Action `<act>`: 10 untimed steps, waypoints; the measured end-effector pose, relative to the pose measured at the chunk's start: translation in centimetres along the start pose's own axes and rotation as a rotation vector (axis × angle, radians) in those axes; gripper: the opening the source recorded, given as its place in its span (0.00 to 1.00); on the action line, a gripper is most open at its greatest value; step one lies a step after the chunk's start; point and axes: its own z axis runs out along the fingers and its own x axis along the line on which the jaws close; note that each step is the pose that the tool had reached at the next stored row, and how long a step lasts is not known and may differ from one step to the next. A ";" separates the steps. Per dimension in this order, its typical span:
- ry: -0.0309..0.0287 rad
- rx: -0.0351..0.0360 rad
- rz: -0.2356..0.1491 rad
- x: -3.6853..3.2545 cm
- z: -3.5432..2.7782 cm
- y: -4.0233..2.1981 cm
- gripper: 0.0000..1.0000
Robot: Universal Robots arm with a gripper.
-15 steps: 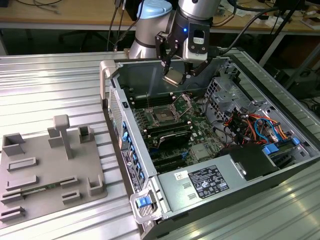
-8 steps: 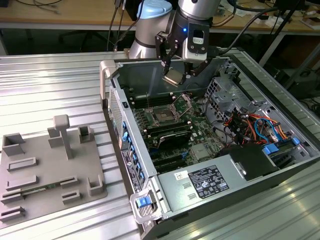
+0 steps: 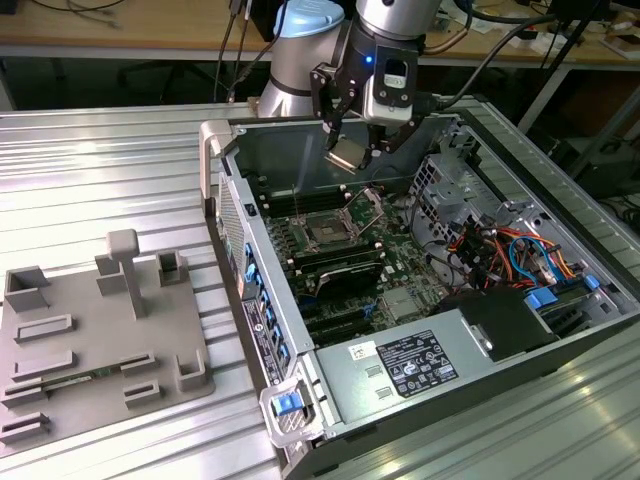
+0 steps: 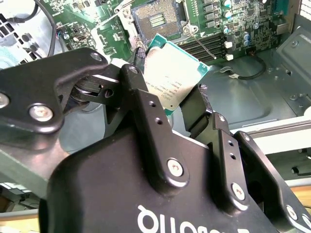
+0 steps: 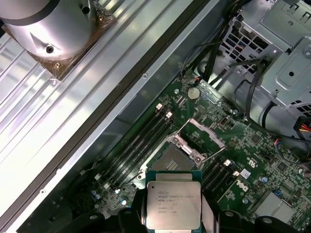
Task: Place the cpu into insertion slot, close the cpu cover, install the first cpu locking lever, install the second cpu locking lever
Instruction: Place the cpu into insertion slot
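Gripper [image 3: 352, 148] is clamped on the cpu [image 3: 346, 156], with the fingers [image 4: 143, 104] pinching two opposite edges. The chip hangs in the air, tilted, at upper centre of the exterior view, over the open computer case [image 3: 236, 215]. The insertion slot [image 3: 328, 231] sits lower, mid-frame, bare and well apart from the chip. The cpu cover [image 3: 368, 207] looks flipped up just beside the slot, toward the exterior view's right, though that's hard to confirm from this angle. Handling guess: light, stiff, thin, with a smooth metal top that's probably slippery. Underside contacts and socket pins are fragile. Hold it by the edges and stay off both faces.
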 end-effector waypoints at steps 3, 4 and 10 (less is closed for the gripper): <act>-0.0005 -0.0001 0.006 0.00 0.00 0.00 0.55; -0.0006 -0.0002 0.007 0.00 0.00 0.00 0.55; -0.0015 -0.0003 0.018 0.01 0.00 -0.02 0.55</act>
